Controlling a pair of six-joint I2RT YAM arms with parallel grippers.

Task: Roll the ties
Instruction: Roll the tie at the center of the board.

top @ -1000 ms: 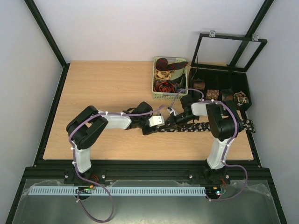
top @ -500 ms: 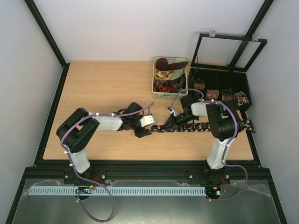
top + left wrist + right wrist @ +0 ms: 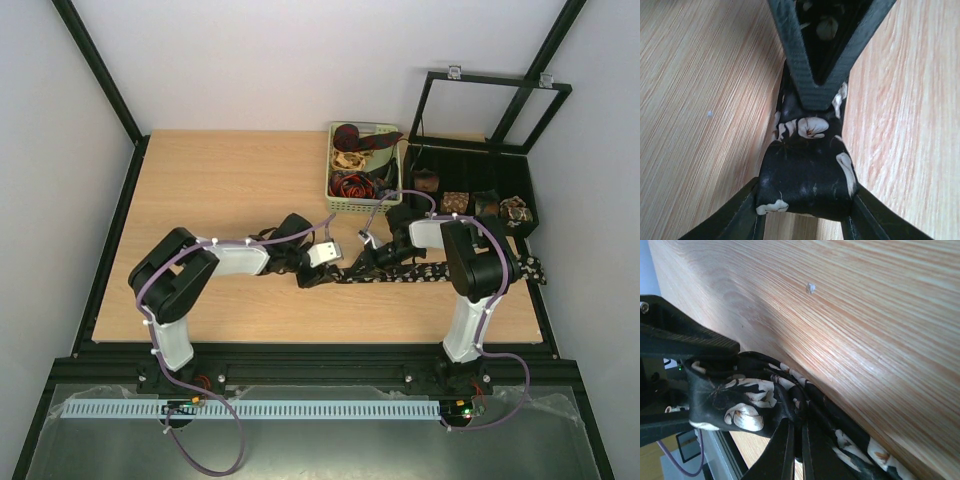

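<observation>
A black tie [image 3: 440, 272] with white flowers lies flat across the right half of the table. Its left end is folded into a short roll [image 3: 807, 175]. My left gripper [image 3: 316, 273] is shut on that roll, one finger [image 3: 742, 217] on each side of it. My right gripper [image 3: 362, 266] is shut on the strip just right of the roll, and its fingers [image 3: 790, 450] pinch the fabric [image 3: 840, 440]. The right gripper's fingers also show at the top of the left wrist view [image 3: 815, 75]. The roll shows in the right wrist view [image 3: 735, 400].
A green basket [image 3: 334, 190] with several loose ties stands at the back centre. A black compartment box [image 3: 528, 190] with its lid raised holds several small rolled ties at the back right. Both arms meet at the table's middle.
My left gripper pulled left with the tie's end, then came back a little to the right. The right gripper has stayed on the strip.
</observation>
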